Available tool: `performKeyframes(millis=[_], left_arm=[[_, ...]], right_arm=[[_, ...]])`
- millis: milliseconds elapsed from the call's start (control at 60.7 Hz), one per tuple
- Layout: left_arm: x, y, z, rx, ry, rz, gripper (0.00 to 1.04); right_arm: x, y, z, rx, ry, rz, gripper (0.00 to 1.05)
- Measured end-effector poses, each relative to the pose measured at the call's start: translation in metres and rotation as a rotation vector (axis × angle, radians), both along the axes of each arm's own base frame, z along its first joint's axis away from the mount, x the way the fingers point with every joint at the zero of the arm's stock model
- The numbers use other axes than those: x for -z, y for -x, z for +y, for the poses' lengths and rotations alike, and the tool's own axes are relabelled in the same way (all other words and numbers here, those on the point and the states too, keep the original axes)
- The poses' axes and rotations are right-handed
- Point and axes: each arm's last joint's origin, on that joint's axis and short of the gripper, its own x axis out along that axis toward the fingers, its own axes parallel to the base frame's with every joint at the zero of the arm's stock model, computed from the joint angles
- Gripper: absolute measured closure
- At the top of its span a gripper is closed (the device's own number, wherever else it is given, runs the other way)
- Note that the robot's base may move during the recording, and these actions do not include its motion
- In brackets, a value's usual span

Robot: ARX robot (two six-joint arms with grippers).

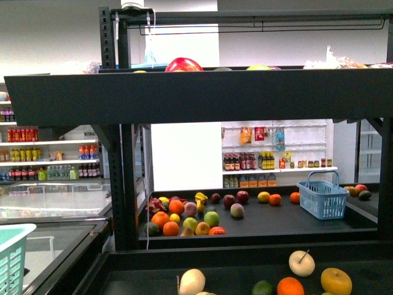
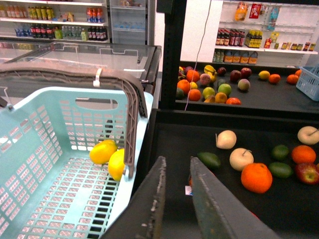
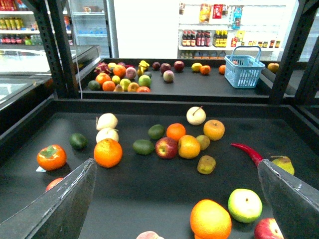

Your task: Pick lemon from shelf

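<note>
**Desk:** What does the left wrist camera show?

**Photographer:** A pale turquoise slotted plastic basket (image 2: pixel 30 149) with a grey handle sits just beside the large dark grey-black metal shelf (image 1: pixel 202 98). A small bright yellow oval lemon (image 2: pixel 102 151) lies on the basket floor, touching a second yellow oval fruit (image 2: pixel 116 164) that is partly hidden by the handle.

**Desk:** Is there anything like it on the rack?

**Photographer:** On the far tier, one yellow oval fruit (image 1: pixel 263 196) rests beside a small orange (image 1: pixel 275 199), between a heap of mixed fruit (image 1: pixel 184 218) and a blue plastic basket (image 1: pixel 322 200). It is too small to tell whether it is a lemon. The near tier holds oranges, apples, pale pears, green avocados and a red chilli (image 3: pixel 246 151), all scattered.

**Desk:** And the grippers?

**Photographer:** The left gripper (image 2: pixel 177 162) hangs over the near tier's edge next to the turquoise basket. Its two dark fingers are a narrow gap apart, with nothing between them. The right gripper (image 3: pixel 175 164) is spread wide above the near tier and is empty. A large orange (image 3: pixel 210 219) and a green-white apple (image 3: pixel 244 205) lie below its span. Neither gripper touches any fruit.
</note>
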Motion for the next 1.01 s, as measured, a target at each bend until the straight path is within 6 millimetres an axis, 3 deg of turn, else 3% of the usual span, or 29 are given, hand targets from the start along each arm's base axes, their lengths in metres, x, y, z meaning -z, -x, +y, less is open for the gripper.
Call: performKeyframes(millis=[82, 379, 1005], left_arm=[[0.012, 0.004, -0.004, 0.002, -0.004, 0.000, 1.03], [0.039, 0.014, -0.022, 0.015, -0.013, -0.009, 1.02], [0.070, 0.035, -0.022, 0.008, -0.013, -0.007, 1.02]], right_arm=[[0.000, 0.000, 0.000, 0.000, 0.000, 0.000, 0.07], [0.000, 0.000, 0.000, -0.001, 0.000, 0.000, 0.07], [0.000, 0.000, 0.000, 0.000, 0.000, 0.000, 0.07]])
